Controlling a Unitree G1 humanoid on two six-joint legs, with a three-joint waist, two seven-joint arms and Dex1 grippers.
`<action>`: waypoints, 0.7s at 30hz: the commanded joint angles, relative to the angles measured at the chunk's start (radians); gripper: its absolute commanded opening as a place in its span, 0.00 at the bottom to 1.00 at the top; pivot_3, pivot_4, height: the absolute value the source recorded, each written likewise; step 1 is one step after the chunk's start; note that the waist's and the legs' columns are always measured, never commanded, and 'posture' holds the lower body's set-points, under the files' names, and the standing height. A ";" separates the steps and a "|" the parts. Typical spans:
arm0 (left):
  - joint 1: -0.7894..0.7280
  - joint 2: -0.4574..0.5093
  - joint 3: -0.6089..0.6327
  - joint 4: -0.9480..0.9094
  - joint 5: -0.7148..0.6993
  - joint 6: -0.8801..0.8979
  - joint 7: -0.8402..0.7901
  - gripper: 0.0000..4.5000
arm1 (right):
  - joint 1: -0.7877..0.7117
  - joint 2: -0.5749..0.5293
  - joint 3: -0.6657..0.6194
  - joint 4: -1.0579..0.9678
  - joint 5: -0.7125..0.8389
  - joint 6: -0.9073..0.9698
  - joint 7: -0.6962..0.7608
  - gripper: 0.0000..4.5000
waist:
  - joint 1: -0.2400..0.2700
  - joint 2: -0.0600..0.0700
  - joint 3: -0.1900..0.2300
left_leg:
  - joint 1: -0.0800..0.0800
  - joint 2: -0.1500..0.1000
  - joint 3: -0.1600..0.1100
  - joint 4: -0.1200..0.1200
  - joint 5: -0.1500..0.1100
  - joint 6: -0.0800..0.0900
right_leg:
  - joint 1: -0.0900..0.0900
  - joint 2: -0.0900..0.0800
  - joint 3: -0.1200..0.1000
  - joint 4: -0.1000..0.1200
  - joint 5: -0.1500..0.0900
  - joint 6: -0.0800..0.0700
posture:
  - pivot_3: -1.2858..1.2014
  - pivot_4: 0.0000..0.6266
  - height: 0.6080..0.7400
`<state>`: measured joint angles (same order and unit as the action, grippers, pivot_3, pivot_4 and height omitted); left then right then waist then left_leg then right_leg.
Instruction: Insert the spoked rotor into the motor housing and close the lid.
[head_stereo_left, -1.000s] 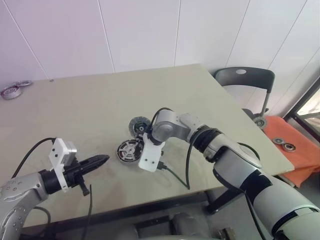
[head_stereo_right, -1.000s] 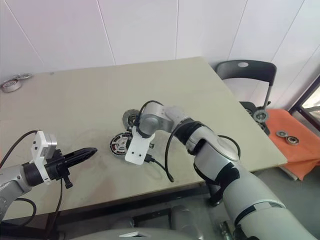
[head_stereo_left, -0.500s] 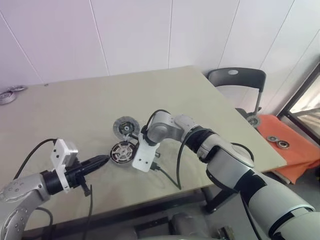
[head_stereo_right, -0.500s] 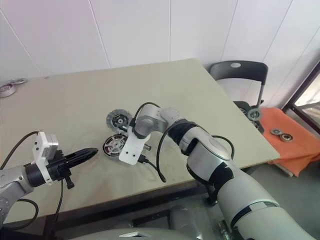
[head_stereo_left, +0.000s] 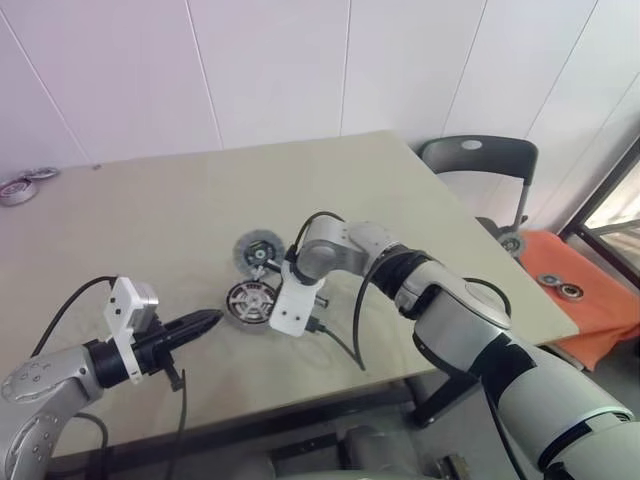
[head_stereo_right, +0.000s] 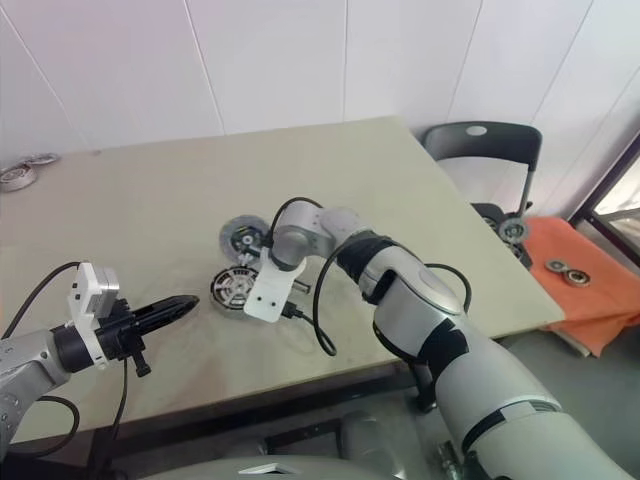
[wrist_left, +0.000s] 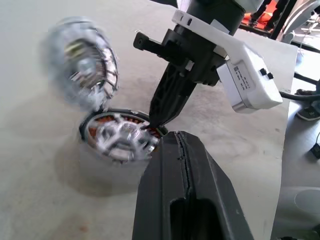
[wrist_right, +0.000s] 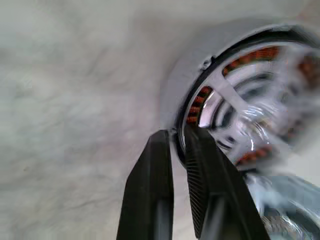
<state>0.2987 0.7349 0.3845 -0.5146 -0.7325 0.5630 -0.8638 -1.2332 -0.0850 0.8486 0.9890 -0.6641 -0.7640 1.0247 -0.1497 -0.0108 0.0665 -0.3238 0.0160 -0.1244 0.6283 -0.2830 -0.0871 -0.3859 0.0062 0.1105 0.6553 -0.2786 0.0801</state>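
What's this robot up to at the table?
It's putting a small motor together. Its right claw has its fingers pinched on the rim of the housing, a round puck with copper windings on the table. A second round part lies just behind. The left claw hovers shut nearby, holding nothing.

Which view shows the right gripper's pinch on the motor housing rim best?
Right wrist view: the right gripper has its fingers straddling the motor housing rim. Left wrist view shows it from the side, tips at the rim. In the eye views the pinch is hidden.
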 joint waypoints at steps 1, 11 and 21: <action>-0.019 0.003 0.001 -0.011 -0.007 -0.005 -0.001 0.00 | -0.014 0.005 0.001 0.020 -0.024 -0.005 -0.036 0.02 | -0.002 0.000 0.000 | -0.001 0.000 0.000 0.000 0.000 0.000 | -0.001 0.000 0.000 0.000 0.000 0.000 | 0.52 0.00 1.00; -0.019 0.006 0.005 -0.011 -0.010 -0.001 0.000 0.00 | -0.017 0.031 0.002 0.036 -0.060 0.008 -0.102 0.01 | -0.005 0.000 0.000 | 0.002 0.000 0.000 0.000 0.000 0.000 | 0.000 0.000 0.000 0.001 0.000 0.000 | 0.52 0.00 1.00; -0.038 0.007 -0.010 0.005 -0.004 -0.004 -0.005 0.00 | -0.031 -0.007 0.012 0.022 -0.084 -0.020 -0.073 0.01 | -0.003 0.000 0.000 | 0.002 0.000 0.000 -0.001 0.000 0.000 | 0.000 0.000 0.000 0.001 0.000 0.000 | 0.52 0.00 1.00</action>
<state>0.2755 0.7352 0.3717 -0.5065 -0.7322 0.5631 -0.8659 -1.2397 -0.0743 0.8530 1.0134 -0.7282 -0.7836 0.9480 -0.1527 -0.0110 0.0665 -0.3223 0.0161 -0.1243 0.6278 -0.2829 -0.0871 -0.3862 0.0064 0.1107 0.6558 -0.2786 0.0800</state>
